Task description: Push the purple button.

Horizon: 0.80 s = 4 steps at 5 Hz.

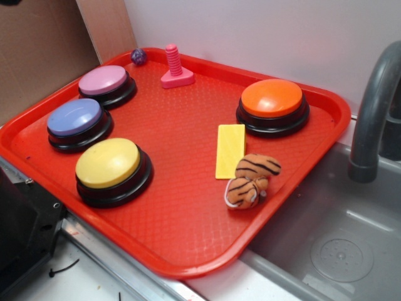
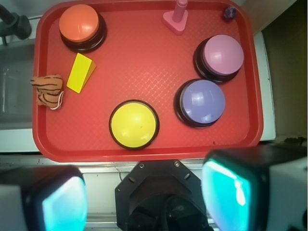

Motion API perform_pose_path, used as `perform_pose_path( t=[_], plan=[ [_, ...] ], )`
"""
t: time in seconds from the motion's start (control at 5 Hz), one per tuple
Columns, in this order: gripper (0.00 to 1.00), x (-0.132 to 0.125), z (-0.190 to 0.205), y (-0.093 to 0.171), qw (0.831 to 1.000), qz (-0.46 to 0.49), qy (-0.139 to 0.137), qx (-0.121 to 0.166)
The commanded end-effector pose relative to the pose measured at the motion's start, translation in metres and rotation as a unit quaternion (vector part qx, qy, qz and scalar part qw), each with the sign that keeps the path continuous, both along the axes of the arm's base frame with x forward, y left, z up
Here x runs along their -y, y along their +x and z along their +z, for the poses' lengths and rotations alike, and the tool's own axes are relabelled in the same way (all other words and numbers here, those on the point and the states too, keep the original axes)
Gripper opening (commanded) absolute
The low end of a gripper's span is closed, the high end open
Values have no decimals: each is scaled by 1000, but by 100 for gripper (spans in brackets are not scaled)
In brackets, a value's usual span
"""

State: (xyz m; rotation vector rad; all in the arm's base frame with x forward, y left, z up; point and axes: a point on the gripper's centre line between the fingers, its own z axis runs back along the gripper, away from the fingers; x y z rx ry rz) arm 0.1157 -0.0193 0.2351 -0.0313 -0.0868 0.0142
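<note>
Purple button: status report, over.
Fingers apart, holding nothing, high above the tray's near edge. Purple button untouched, between pink button and yellow button. Nothing on top of it.

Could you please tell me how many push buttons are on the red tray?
4: pink at the back left, purple beside it, yellow in front, orange at the right.

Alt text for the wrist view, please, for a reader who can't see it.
Seen from above, a red tray holds four dome buttons: purple, pink, yellow and orange. Also on it are a yellow block, a toy tiger and a pink screw. The open gripper fills the bottom edge, off the tray.
</note>
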Motion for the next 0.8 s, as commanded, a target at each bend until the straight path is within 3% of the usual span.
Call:
perform_pose_path(
  t=[0.0,0.2,0.4,0.6],
  plan=[
    [100,0,0,0,1000,0,0,0],
    [100,-48,-50,36,995,89,41,-8],
    [100,-81,-85,53,992,122,35,7],
    [100,-96,-111,54,991,128,43,8]
  ],
)
